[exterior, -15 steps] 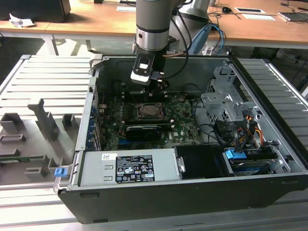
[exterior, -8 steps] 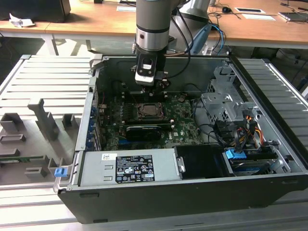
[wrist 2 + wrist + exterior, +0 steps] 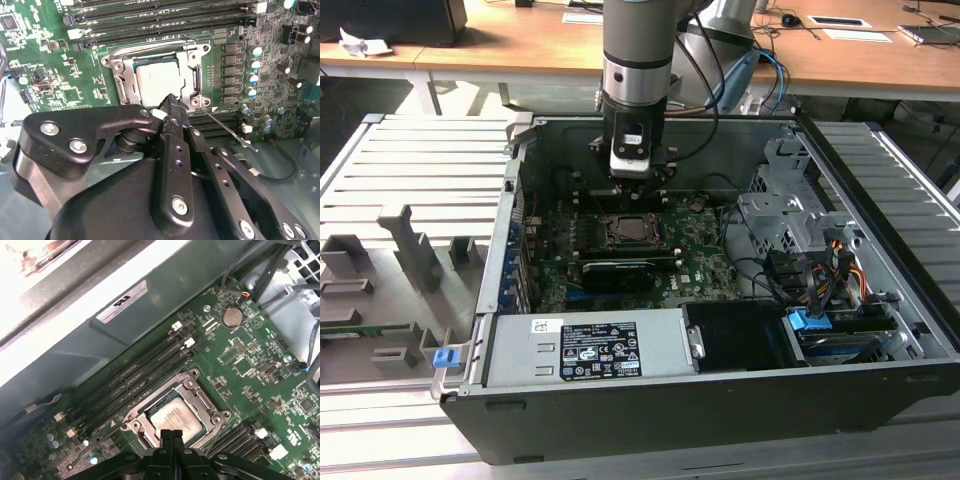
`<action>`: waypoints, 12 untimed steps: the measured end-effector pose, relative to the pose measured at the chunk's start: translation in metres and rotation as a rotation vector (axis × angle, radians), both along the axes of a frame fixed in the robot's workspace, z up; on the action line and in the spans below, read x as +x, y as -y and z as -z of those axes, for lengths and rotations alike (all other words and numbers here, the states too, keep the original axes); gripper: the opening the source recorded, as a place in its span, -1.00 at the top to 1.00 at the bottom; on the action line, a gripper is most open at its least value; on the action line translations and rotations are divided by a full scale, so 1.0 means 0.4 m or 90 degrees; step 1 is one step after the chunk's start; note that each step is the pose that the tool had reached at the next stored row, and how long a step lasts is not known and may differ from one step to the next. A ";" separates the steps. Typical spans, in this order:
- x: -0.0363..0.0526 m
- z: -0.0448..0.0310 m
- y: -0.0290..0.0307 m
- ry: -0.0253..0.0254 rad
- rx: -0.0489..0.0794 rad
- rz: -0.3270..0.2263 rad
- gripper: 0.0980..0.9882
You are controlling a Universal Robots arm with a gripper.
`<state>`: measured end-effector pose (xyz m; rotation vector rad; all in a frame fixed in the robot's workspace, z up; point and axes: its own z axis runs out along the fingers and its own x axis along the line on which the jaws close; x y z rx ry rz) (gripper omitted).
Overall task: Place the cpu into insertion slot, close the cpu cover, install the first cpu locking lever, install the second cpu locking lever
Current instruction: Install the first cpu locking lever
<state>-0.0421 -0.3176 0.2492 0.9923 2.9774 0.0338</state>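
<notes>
Wooden desks [image 3: 520, 45] run along the far side of the room. In front of them a slatted metal counter [image 3: 410, 170] carries an open computer case [image 3: 720, 410] with its green motherboard [image 3: 705, 265] lying flat inside. The arm hangs straight down over the far half of the board, its gripper [image 3: 638, 185] just above the insertion slot [image 3: 635, 230].

In the second wrist view the cpu [image 3: 157, 80] lies silver side up, seated flat in the slot. The cpu cover [image 3: 194, 82] is folded down around it, its square opening framing the chip, so the first two steps look done. The jaws are pressed together with nothing visible between them. Their joined tips hover above the cover. From one corner of the cover a thin metal locking lever [image 3: 227, 130] sticks out across the board, away from the socket, and appears unlatched. Whether the other lever is down I cannot tell.

My reading is that the first lever is the step in hand. It calls for the closed tips to bear on that thin rod without slipping off, bring it down alongside the cover and tuck it under its catch. The pressure should be gentle, since the memory slots [image 3: 135, 375] and small capacitors [image 3: 255, 65] stand close by.
</notes>
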 end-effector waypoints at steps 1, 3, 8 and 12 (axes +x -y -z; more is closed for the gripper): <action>0.000 0.000 0.000 0.0000 0.000 -0.005 0.98; 0.000 0.000 0.000 0.0000 0.000 -0.014 0.98; 0.000 0.000 0.000 0.0000 0.000 -0.032 0.98; 0.000 0.000 0.000 0.0000 0.000 -0.045 0.98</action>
